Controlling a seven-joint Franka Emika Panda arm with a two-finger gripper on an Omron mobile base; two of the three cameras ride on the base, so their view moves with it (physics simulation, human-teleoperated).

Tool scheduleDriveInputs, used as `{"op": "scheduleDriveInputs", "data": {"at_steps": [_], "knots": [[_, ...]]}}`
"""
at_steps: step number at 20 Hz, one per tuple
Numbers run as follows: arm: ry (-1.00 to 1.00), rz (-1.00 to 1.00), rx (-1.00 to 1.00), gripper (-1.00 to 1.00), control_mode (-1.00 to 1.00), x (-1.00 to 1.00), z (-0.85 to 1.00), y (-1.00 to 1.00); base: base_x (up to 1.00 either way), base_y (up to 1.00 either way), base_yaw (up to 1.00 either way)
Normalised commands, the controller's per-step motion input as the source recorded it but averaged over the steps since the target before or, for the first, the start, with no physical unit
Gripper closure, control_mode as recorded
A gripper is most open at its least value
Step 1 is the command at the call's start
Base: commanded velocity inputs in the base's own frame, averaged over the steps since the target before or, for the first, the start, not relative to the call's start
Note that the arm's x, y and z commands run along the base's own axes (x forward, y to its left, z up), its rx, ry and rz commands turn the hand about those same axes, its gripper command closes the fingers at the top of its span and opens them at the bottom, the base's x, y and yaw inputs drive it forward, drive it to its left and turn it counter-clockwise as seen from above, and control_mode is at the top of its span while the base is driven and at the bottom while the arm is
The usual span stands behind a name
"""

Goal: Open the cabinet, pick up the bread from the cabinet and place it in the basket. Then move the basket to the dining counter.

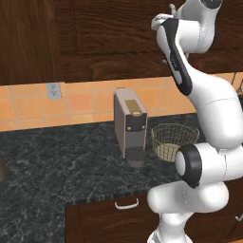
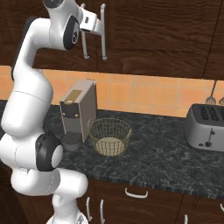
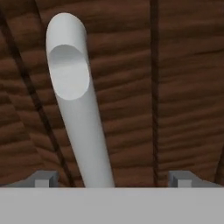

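Note:
The dark brown cabinet hangs over the counter with its doors shut, so the bread is hidden. My gripper is up at the doors, open, right by the two pale bar handles. In the hand view one handle runs up between my spread fingertips, nearer the left one, with the wood door close behind. The wire basket stands empty on the black granite beside the coffee machine; it also appears as the basket in the left base view. The dining counter is out of view.
A silver toaster stands at the right end of the black counter. Utensils hang on the orange tile wall. Low drawers with short handles sit under the counter edge. A wall outlet is at the left.

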Motion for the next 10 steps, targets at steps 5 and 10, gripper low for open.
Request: {"op": "scheduleDriveInputs", "data": {"at_steps": [5, 10], "knots": [[0.0, 0.01, -0.02, -1.0, -1.0, 0.48, -0.05, 0.05, 0.0, 0.0, 0.0], [-0.08, 0.01, -0.03, -1.0, -1.0, 0.56, -0.23, 0.0, 0.0, 0.0, 0.0]]}}
